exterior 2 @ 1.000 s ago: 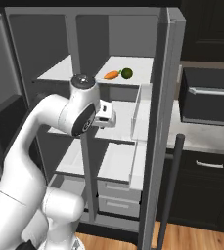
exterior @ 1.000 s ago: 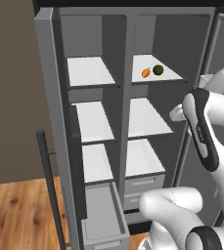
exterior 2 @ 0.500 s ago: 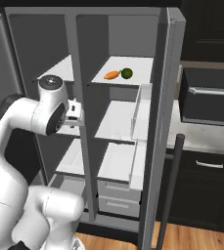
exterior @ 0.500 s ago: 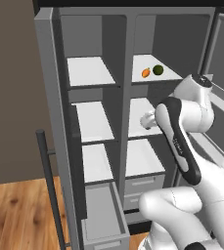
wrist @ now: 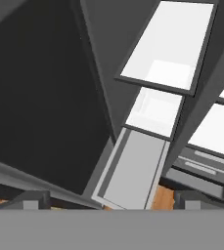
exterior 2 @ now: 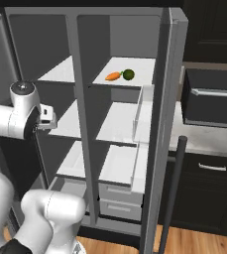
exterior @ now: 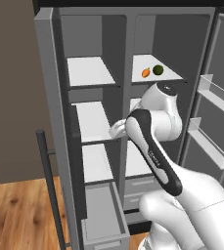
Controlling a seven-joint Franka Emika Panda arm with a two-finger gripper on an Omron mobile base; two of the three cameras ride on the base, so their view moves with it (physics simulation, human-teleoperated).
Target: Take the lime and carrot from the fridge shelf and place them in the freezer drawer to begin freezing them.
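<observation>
Fridge (exterior: 50,97): grey, both doors swung wide, white shelves in a left and a right column.
Fridge shelf (exterior: 169,78): top white panel of the right column; seen from the right base camera (exterior 2: 140,67) it carries both small items.
Lime (exterior: 158,70): dark green ball resting on the top right shelf, toward its front; from the right base camera (exterior 2: 128,74) it sits just beside the carrot, on its right.
Carrot (exterior: 145,73): orange stub lying on the same shelf, just left of the lime; in the right base view (exterior 2: 113,76) its tapered end points left.
Freezer drawer (exterior: 101,215): long grey box at the foot of the left column, pulled out, inside bare; the hand camera looks down into it (wrist: 133,168).
Other drawers (exterior 2: 117,196): two pale ones at the bottom of the right column, closed.
Arm (exterior: 152,151): white with a dark elbow, bent in front of the middle shelves, well below the lime and carrot.
Pincer (wrist: 108,199): released, jaws spread wide, nothing between them; its two dark tips sit at the lower corners of the hand view, aimed down past the left shelves at the open drawer.
Floor (exterior: 15,210): wood planks in front of the fridge.
</observation>
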